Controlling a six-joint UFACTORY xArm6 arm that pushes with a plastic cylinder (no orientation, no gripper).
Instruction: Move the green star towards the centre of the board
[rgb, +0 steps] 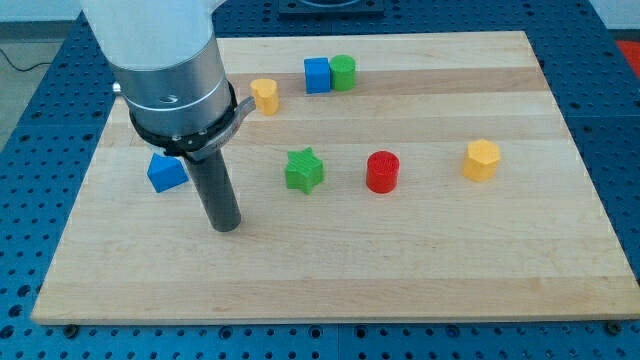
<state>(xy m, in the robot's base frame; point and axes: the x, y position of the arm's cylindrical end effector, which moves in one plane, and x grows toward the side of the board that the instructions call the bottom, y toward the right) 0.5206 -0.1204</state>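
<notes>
Green star (304, 169) sits untouched; my tip (227, 226), a bare tool holding nothing, rests leftward.

My tip (227, 226) rests on the board (420, 270), left of the green star (304, 169) and below it in the view. The red cylinder (382, 172) lies right of the star, the yellow block (482, 160) further right. The blue block (166, 172) sits left of the rod. Near the view's top, a blue cube (317, 75) touches a green cylinder (343, 72); another yellow block (265, 95) lies to their left.

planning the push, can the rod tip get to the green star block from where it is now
Probably yes: my tip sits to the view's left of the green star block, with bare wooden board between them.
</notes>
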